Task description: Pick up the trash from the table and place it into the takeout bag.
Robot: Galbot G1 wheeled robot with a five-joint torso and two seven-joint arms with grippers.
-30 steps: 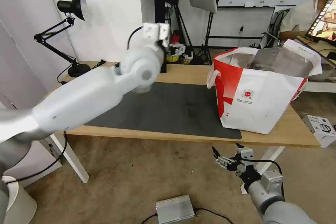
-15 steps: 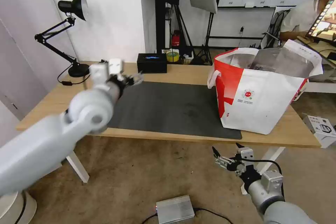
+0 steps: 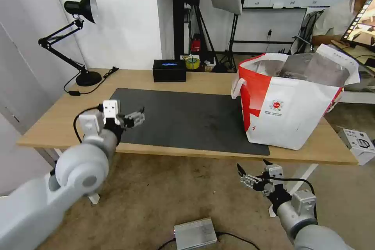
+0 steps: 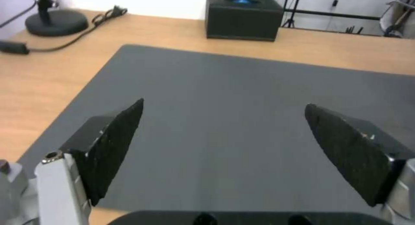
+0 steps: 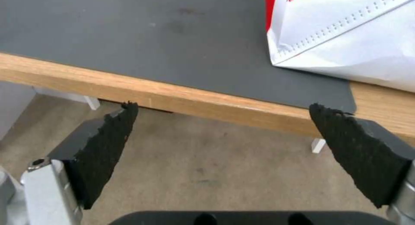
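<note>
The takeout bag (image 3: pixel 289 105), white and red with foil lining, stands open on the right end of the table (image 3: pixel 58 117); its lower corner (image 5: pixel 346 33) appears in the right wrist view. The trash is out of view. My left gripper (image 3: pixel 134 117) hovers open over the front left part of the dark grey mat (image 3: pixel 187 119), nothing between its fingers (image 4: pixel 108 144). My right gripper (image 3: pixel 252 165) hangs open in front of the table's front edge (image 5: pixel 173 97), near the bag's corner, and holds nothing.
A black tissue box (image 3: pixel 169 70) sits at the table's back edge, with a black desk lamp (image 3: pixel 84 39) at the back left. On the floor lie a silver box (image 3: pixel 195 233) and a white box (image 3: pixel 358 144).
My left arm has swung down and back from high over the table to the mat's front left corner. The right arm has not moved.
</note>
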